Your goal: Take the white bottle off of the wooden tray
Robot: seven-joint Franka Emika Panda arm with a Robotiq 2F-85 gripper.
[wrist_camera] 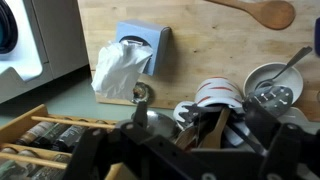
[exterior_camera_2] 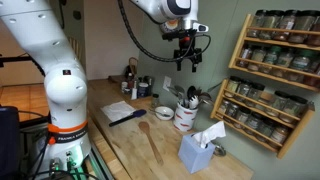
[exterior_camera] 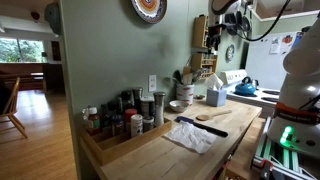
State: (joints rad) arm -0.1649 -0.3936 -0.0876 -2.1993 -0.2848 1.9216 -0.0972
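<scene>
exterior view: spread hand (exterior_camera_2: 187,62) hangs above white utensil crock (exterior_camera_2: 186,118), well apart from long light wooden tray (exterior_camera: 103,151).
risk: grabbing small white cylindrical bottle (exterior_camera: 135,123) could topple crowded jars (exterior_camera: 118,125).

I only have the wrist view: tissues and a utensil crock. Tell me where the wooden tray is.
Observer: The wooden tray lies on the counter, at the end opposite the tissue box.
Operator: Point out the white bottle.
Observer: The white bottle stands upright near the middle of the tray, beside a metal canister.
Operator: Give me the gripper's height.
Observer: The gripper hangs high above the crock, well away from the tray.
</scene>
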